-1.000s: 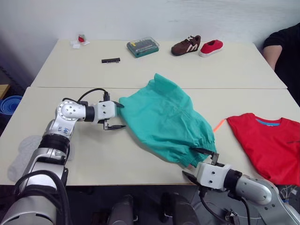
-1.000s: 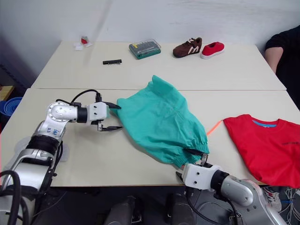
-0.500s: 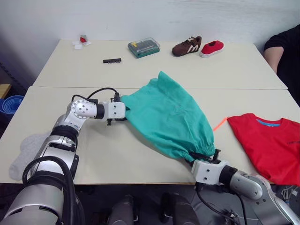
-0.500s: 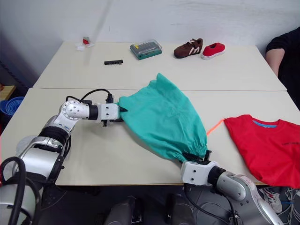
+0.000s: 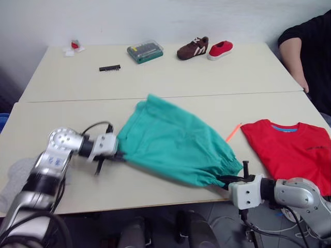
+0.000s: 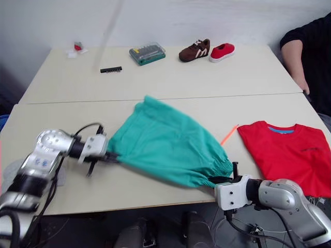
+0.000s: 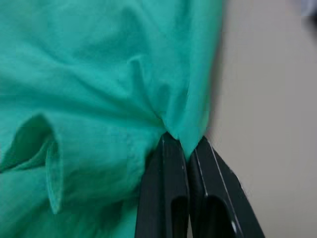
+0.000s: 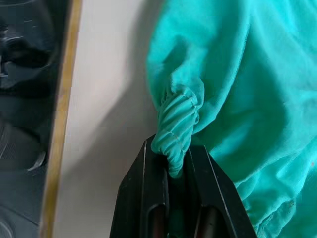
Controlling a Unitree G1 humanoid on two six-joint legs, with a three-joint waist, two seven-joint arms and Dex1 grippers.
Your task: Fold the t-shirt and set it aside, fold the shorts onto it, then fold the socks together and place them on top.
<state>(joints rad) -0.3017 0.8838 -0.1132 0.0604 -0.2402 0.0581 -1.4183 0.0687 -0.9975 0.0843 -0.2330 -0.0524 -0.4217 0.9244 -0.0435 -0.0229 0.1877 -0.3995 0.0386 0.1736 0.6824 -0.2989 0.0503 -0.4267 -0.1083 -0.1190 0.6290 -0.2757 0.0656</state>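
The teal-green shorts (image 5: pixel 173 142) lie bunched across the middle of the near table. My left gripper (image 5: pixel 118 156) is shut on their left edge; the left wrist view shows the cloth (image 7: pixel 124 89) pinched between the two black fingers. My right gripper (image 5: pixel 227 181) is shut on the gathered waistband (image 8: pixel 176 129) at the table's front edge. An orange drawstring (image 5: pixel 231 133) pokes out towards the red t-shirt (image 5: pixel 289 152), which lies flat at the right. A grey sock (image 5: pixel 13 173) shows at the left edge behind my left arm.
On the far table stand a green tool case (image 5: pixel 144 51), a brown shoe (image 5: pixel 192 47), a red shoe (image 5: pixel 220 49), a black bit strip (image 5: pixel 109 67) and a small red-and-white item (image 5: pixel 73 47). A person in a black sleeve (image 5: pixel 305 46) sits at the right.
Both grippers have closed on the shorts' edges, left on the left edge, right on the waistband. The shorts have been pulled nearer and stretched between them. The camera has shifted.
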